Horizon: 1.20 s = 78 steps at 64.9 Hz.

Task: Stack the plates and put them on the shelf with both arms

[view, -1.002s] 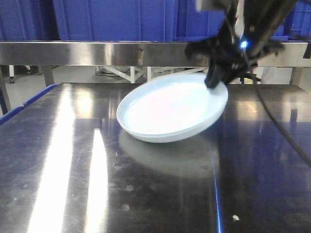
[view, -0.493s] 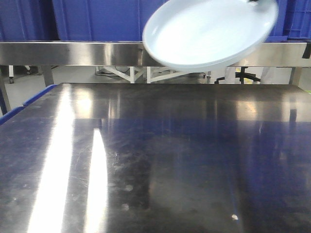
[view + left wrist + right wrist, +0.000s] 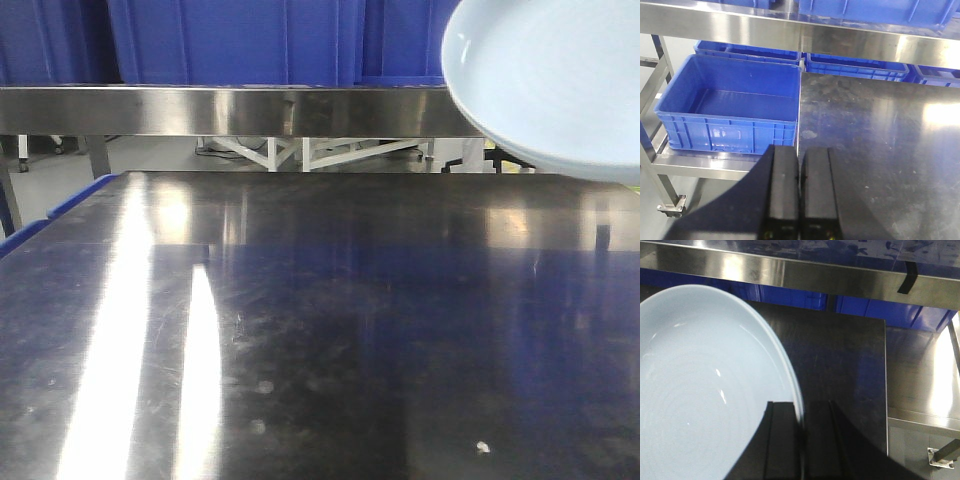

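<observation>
A pale bluish-white plate hangs in the air at the top right of the front view, tilted, well above the steel table. In the right wrist view my right gripper is shut on the right rim of that plate, one finger inside the dish and one outside. I cannot tell whether it is one plate or two stacked. In the left wrist view my left gripper is shut and empty, above the table's left edge. Neither arm shows in the front view.
A steel shelf rail runs across the back with blue crates on it. An open blue crate stands on a lower rack left of the table. More blue crates sit under the shelf.
The plate has gone from resting on the table in the right gripper, up into the air, then further right and partly out of the front view. The right arm has left that view.
</observation>
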{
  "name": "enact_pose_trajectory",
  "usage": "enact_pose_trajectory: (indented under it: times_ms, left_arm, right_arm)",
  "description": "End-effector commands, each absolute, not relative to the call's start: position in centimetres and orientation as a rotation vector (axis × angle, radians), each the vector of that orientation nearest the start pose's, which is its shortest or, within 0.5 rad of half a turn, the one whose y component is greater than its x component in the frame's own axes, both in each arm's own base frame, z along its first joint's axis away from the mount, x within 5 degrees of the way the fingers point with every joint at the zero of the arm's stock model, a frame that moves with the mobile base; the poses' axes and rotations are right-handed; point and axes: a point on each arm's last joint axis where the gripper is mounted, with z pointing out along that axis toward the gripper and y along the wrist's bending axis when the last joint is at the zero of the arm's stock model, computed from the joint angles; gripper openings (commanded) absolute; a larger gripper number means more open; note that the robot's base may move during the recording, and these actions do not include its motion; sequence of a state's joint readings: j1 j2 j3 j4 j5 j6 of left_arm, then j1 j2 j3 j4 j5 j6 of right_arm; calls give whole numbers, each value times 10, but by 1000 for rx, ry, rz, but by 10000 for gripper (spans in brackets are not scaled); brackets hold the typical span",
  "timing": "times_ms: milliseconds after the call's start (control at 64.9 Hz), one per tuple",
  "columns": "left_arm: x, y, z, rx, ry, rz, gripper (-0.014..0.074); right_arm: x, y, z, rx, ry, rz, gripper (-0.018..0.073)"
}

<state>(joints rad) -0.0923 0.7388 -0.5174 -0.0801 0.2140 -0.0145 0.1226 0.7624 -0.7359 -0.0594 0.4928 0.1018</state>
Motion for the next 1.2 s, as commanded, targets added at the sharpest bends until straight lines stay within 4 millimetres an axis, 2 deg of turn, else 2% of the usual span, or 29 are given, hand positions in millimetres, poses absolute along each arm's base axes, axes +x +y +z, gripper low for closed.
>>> enact_pose_trajectory:
  times_ms: [0,123,262,1187]
  left_arm:
    - [156,-15,317,-5,1804,-147,99]
    - [156,-15,317,-5,1804,-147,99]
    - [156,-15,317,-5,1804,-147,99]
    - [156,-15,316,-5,1807,-147,99]
  right_arm:
    - [135,14,359,-53,1841,86,50]
    - [119,12,351,-52,1815,88,50]
    - [111,11,347,-51,1800,90,50]
    - [109,10,343,-50,1849,85,50]
